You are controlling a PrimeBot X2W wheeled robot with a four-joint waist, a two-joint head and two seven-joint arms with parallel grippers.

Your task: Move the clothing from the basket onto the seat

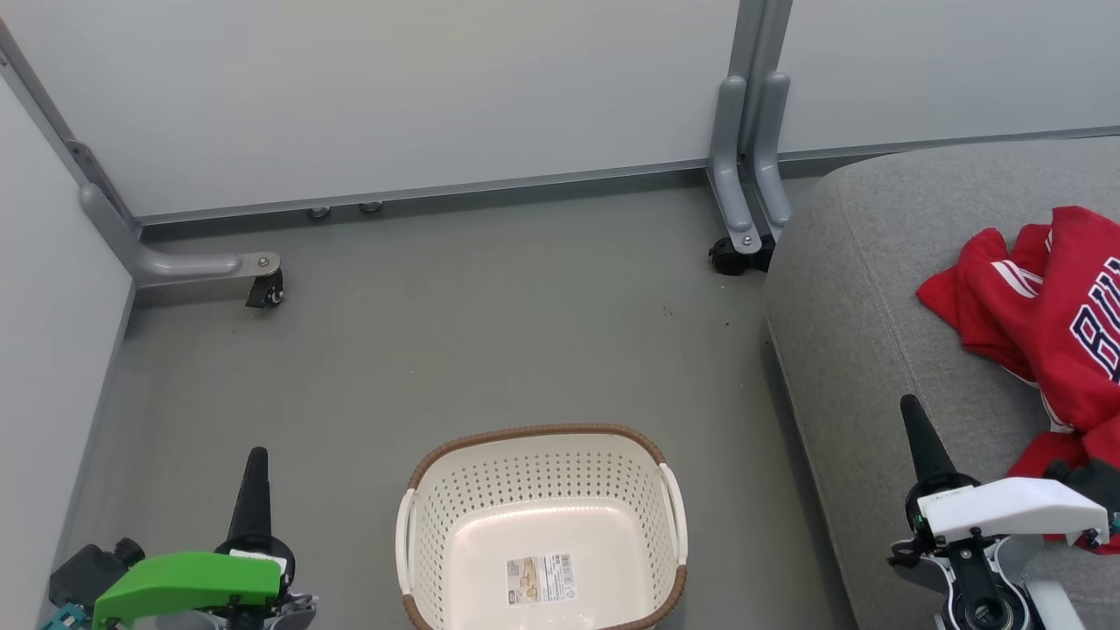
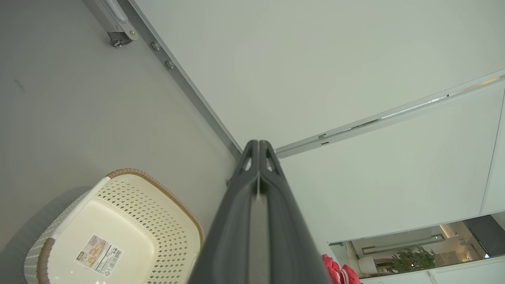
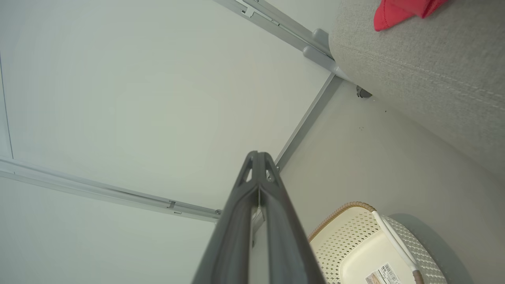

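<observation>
Closest in, the left gripper [image 1: 255, 472] points up at the lower left, its two dark fingers pressed together with nothing between them. The right gripper [image 1: 915, 424] is pressed together the same way at the lower right, over the big grey seat [image 1: 862, 289]. Between them the basket [image 1: 534, 431] sits on the grey floor [image 1: 420, 332], a paper label [image 1: 541, 579] on its bare bottom. Farther right, the red clothing [image 1: 1046, 306] lies in a heap on the seat. Pale wall panels [image 1: 394, 87] stand at the back.

Cream basket [image 1: 542, 477] on floor [image 1: 437, 332], red clothing [image 1: 1050, 306] on grey seat [image 1: 866, 297], left pincer [image 1: 256, 457], right pincer [image 1: 910, 404], both closed
</observation>
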